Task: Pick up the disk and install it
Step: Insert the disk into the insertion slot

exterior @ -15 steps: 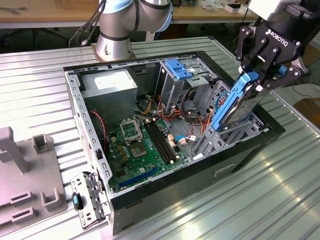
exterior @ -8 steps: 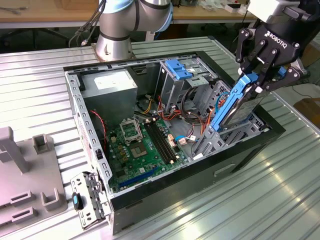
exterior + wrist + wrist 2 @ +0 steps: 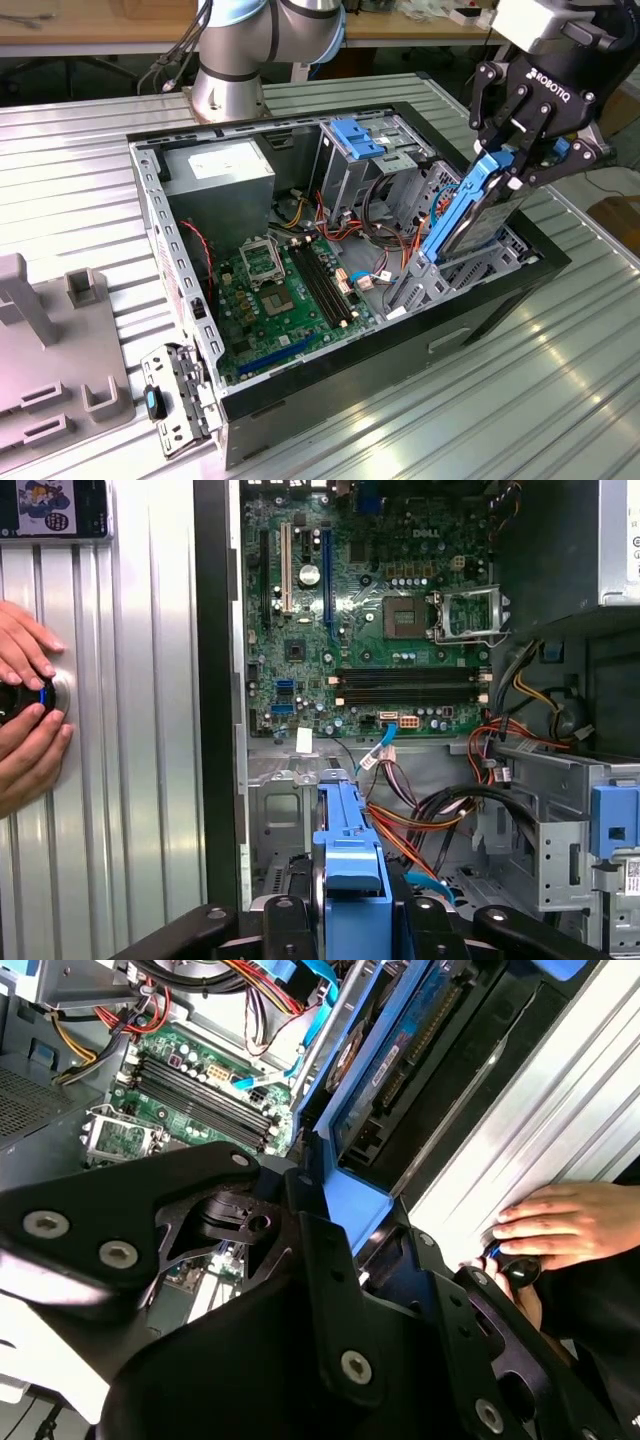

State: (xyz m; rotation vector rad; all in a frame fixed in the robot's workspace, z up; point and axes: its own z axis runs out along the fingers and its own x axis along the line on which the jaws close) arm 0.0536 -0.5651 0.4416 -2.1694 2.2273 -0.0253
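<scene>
Currently — gripper [image 3: 518,160] angled steeply down | pinching disk [image 3: 472,215] by its upper end | disk tilted, lower end inside computer case [image 3: 400,345]

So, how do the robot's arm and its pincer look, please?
The arm has round silver-grey joints with pale blue caps, and black cables run beside its base. The pincer is black, built of angular linked fingers with visible screws. It carries white lettering and joins a white wrist block.
</scene>
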